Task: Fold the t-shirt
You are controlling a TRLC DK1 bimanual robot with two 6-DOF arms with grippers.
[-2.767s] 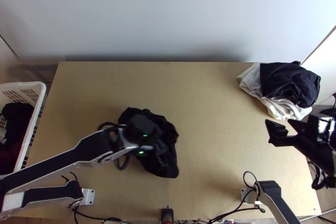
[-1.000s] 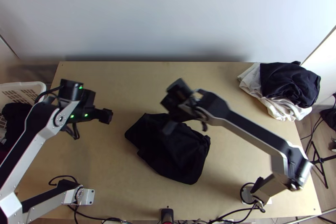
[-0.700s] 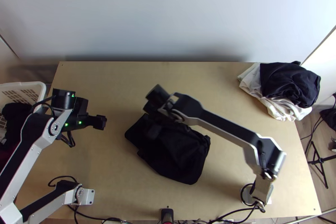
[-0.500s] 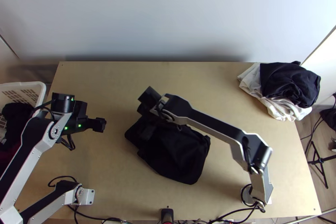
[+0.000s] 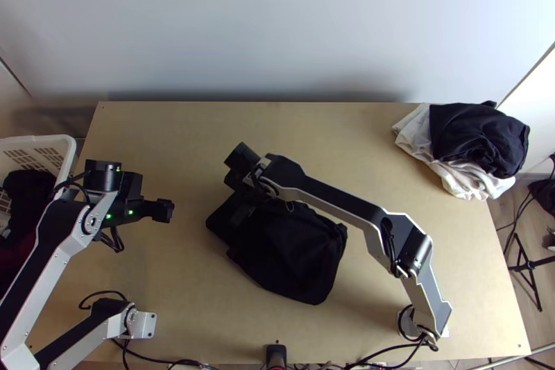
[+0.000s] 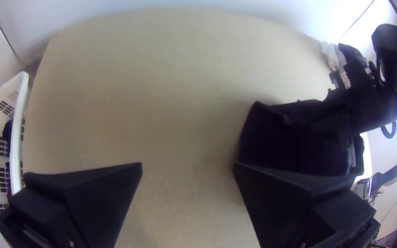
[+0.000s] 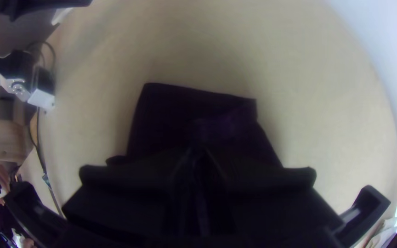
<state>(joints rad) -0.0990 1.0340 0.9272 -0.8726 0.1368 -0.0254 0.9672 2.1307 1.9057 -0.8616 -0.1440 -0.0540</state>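
The black t-shirt (image 5: 298, 252) lies bunched and partly folded, left of the table's middle near the front. My right gripper (image 5: 243, 216) is over its left part in the top view. In the right wrist view, the wide fingers of the right gripper (image 7: 199, 154) are close together on a fold of the t-shirt (image 7: 184, 110). My left gripper (image 5: 164, 210) hangs over the table to the left of the cloth, apart from it. The left wrist view shows the left gripper (image 6: 188, 170) open with nothing held, and the t-shirt (image 6: 276, 138) beyond one finger.
A white basket (image 5: 66, 155) with dark and red cloth stands at the table's left edge. A pile of white and dark cloth (image 5: 479, 141) lies at the back right corner. The right arm spans the table from its front right base. A small black device (image 5: 276, 356) sits at the front edge.
The left arm has withdrawn from the cloth to the left. The right arm has come in from the far right, then moved left and down over the t-shirt. The cloth is spread wider than before.
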